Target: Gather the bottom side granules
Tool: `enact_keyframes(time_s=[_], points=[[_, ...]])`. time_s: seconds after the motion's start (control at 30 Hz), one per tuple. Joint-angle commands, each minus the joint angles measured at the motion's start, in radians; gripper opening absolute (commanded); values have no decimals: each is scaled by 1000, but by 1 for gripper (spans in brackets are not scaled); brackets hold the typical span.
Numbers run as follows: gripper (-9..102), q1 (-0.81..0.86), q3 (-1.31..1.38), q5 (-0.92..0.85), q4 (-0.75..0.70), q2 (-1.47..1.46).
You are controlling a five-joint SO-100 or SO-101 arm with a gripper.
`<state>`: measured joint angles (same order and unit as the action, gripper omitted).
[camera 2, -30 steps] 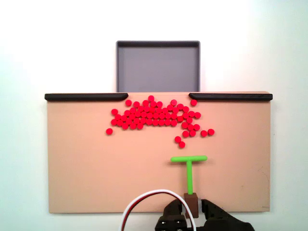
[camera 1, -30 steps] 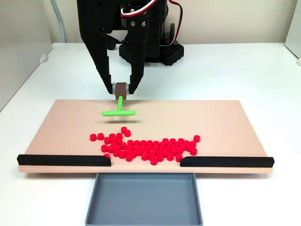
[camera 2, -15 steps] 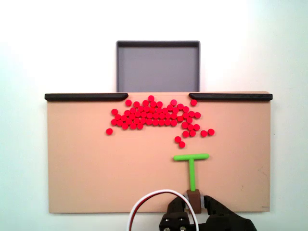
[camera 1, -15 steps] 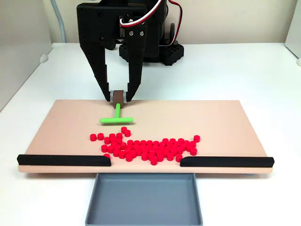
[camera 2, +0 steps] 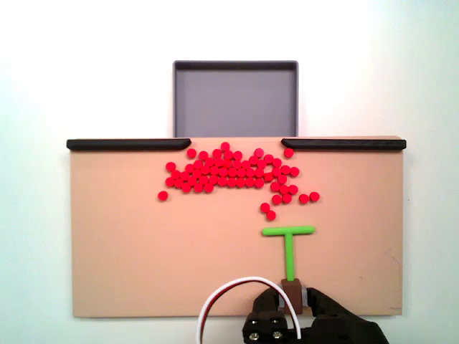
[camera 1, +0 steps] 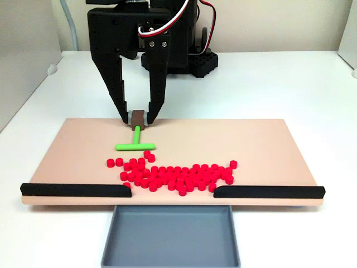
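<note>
1. The hand (camera 1: 137, 118) is clamped on the brown block at the end of the green T-shaped tool (camera 1: 134, 146), whose crossbar lies flat on the tan board (camera 1: 72, 151).
2. The granules (camera 1: 177, 174) lie in a loose red cluster on the board, between the crossbar and the two black strips (camera 1: 75, 190) at the board's edge.
3. In a fixed view from above, the granules (camera 2: 229, 170) sit just below the gap between the strips, with two strays just above the tool's crossbar (camera 2: 287, 231).
4. A grey tray (camera 2: 235, 99) rests on the white surface (camera 2: 86, 72), touching the board's edge at the gap.
</note>
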<state>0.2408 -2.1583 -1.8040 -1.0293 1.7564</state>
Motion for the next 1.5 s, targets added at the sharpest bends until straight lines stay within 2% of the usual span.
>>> enact_keyframes(time_s=[0.0, 0.2, 0.9, 1.2, 1.47], points=[[0, -12, 9, 6, 3, -34], [0, -17, 11, 6, 49, -69], [0, -51, 143, 35, 51, -193], [0, -78, 143, 86, 34, -115], [0, -95, 143, 98, -46, -20]])
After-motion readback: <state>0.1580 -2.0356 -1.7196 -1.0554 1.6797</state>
